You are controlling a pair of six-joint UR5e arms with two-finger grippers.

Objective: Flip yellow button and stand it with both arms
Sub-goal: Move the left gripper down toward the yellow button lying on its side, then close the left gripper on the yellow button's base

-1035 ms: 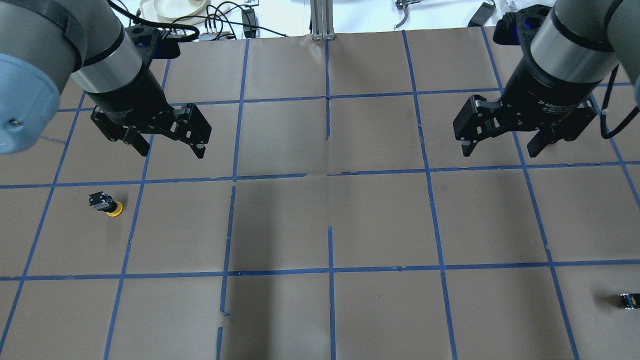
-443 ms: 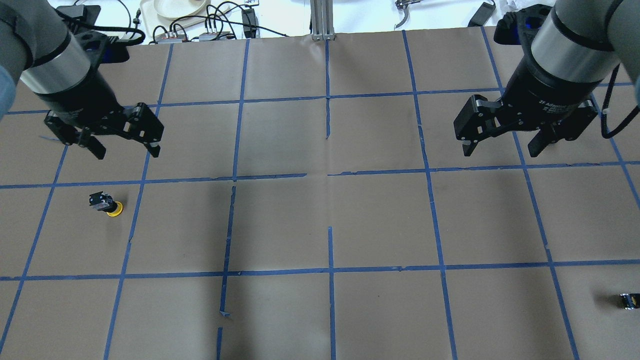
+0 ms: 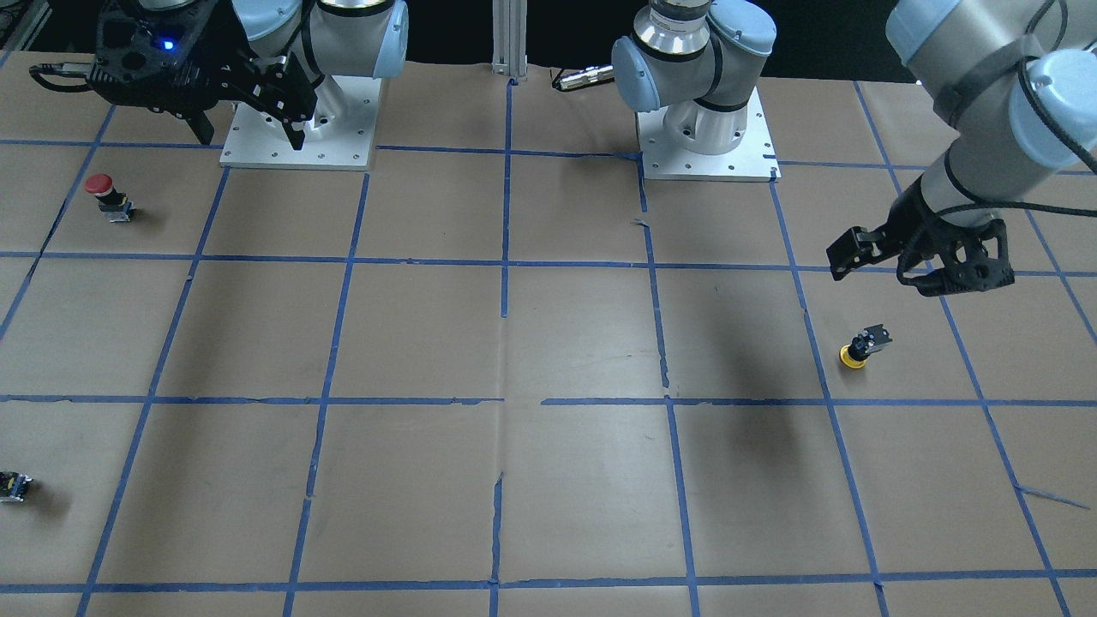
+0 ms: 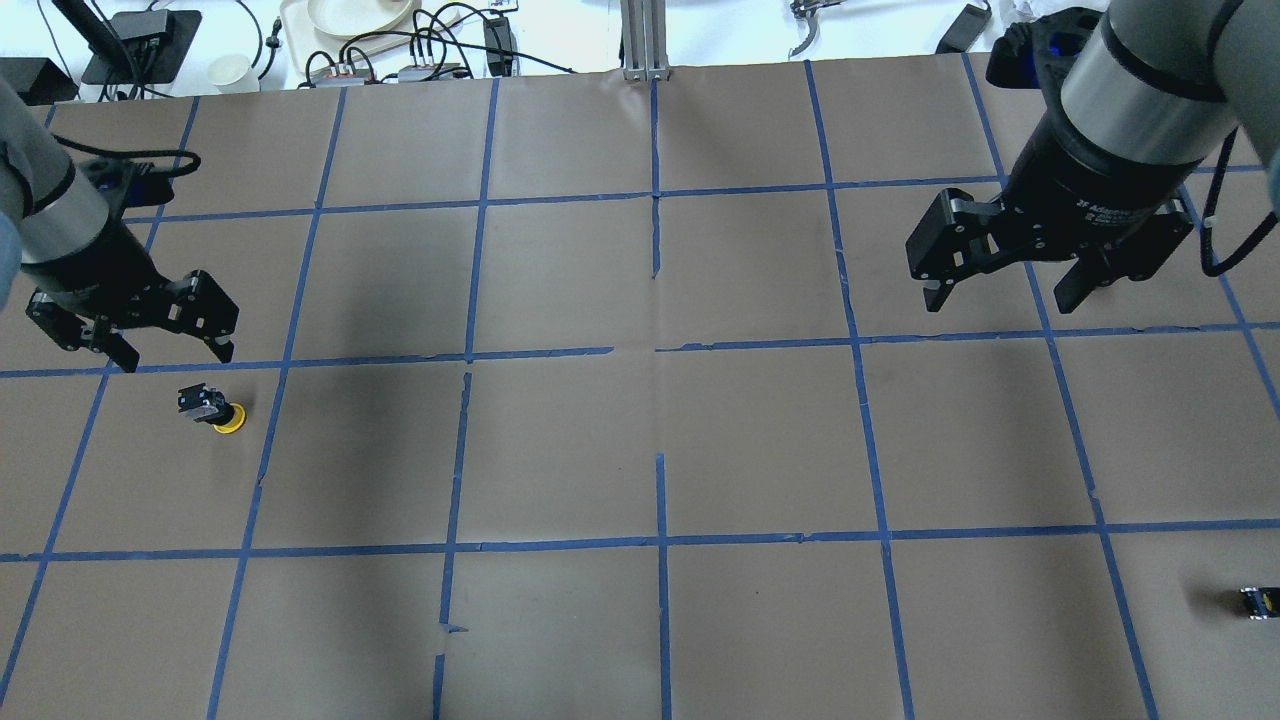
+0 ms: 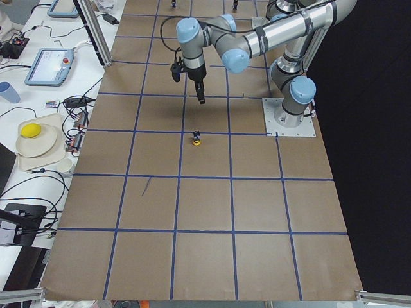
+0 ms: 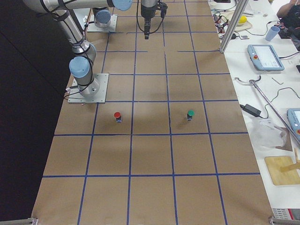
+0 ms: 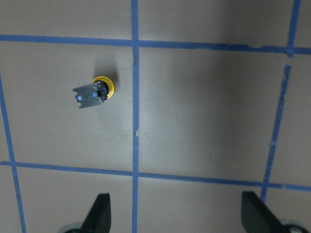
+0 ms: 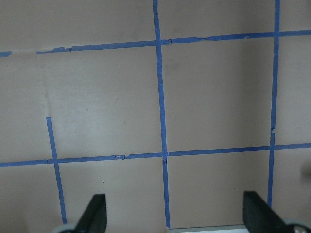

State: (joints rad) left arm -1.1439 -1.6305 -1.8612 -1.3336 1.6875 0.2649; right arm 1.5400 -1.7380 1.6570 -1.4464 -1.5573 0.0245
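The yellow button (image 4: 213,409) lies tilted on the brown paper at the left, with its yellow cap on the paper and its black body raised. It also shows in the front view (image 3: 861,347), the left side view (image 5: 197,138) and the left wrist view (image 7: 95,92). My left gripper (image 4: 175,357) is open and empty, hovering just beyond the button without touching it; the front view (image 3: 891,278) shows the same. My right gripper (image 4: 1002,297) is open and empty, high over the right half, far from the button. The right wrist view shows only paper and tape.
A red-capped button (image 3: 103,190) stands near the right arm's base plate (image 3: 343,154). A green-capped button (image 6: 190,114) stands further out. A tiny black-and-yellow part (image 4: 1258,601) lies at the near right edge. Cables and plates lie beyond the far edge of the table.
My left gripper has moved to the view's left and down towards the yellow button, still open. The right arm and the button have not moved.
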